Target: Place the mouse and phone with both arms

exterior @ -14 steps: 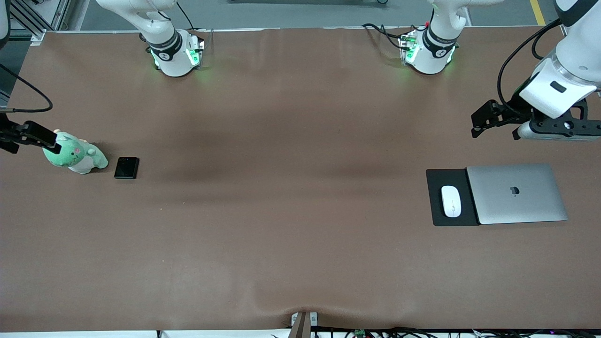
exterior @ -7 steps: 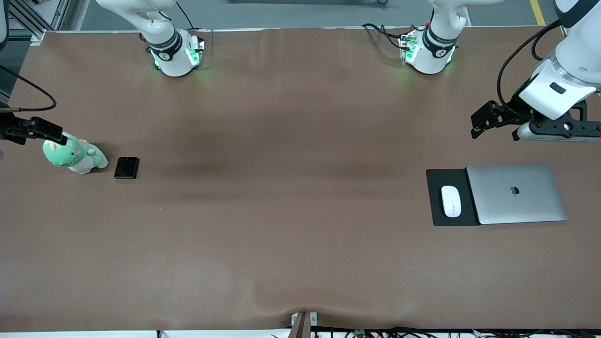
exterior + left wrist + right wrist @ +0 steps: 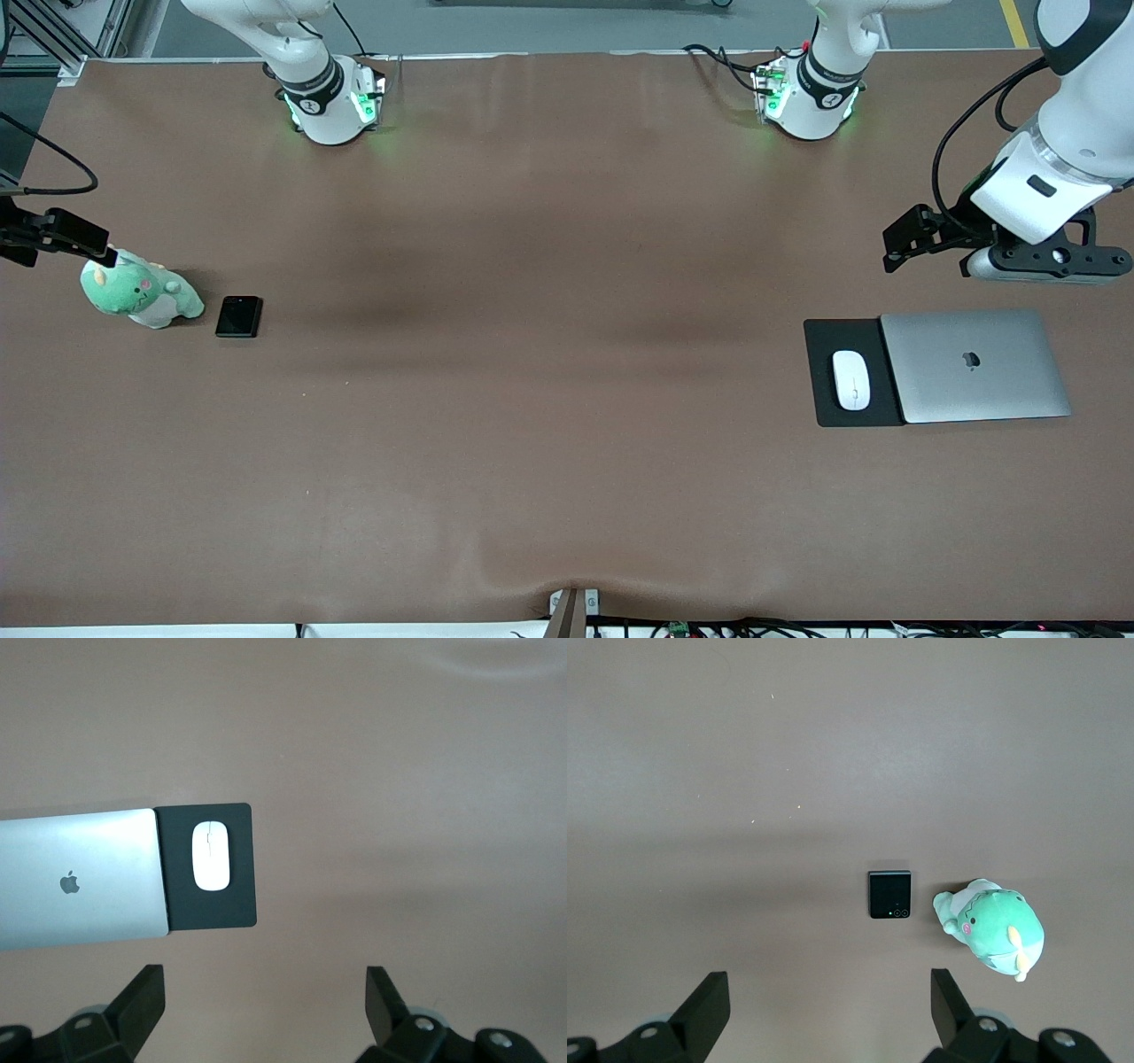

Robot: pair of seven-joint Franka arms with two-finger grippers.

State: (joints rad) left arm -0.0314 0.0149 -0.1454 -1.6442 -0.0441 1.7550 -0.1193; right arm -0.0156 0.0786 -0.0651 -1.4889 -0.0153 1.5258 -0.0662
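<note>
The white mouse (image 3: 850, 379) lies on a flat black pad (image 3: 824, 350) toward the left arm's end of the table; the left wrist view shows the mouse (image 3: 211, 856) there too. My left gripper (image 3: 266, 981) hangs open and empty over bare table beside the pad and laptop, and in the front view the left gripper (image 3: 1048, 264) is high above that spot. The black phone (image 3: 239, 316) lies flat toward the right arm's end, beside a plush toy. My right gripper (image 3: 830, 981) is open and empty in the air, with the phone (image 3: 889, 894) ahead of it.
A closed silver laptop (image 3: 974, 365) overlaps the pad's edge. A green plush toy (image 3: 140, 297) sits next to the phone, toward the table's end. The brown table top (image 3: 549, 354) stretches wide between the two groups.
The right arm's hand has shifted slightly in the air; the plush toy has not moved. The left hand has shifted slightly over the table. Both grippers stay open.
</note>
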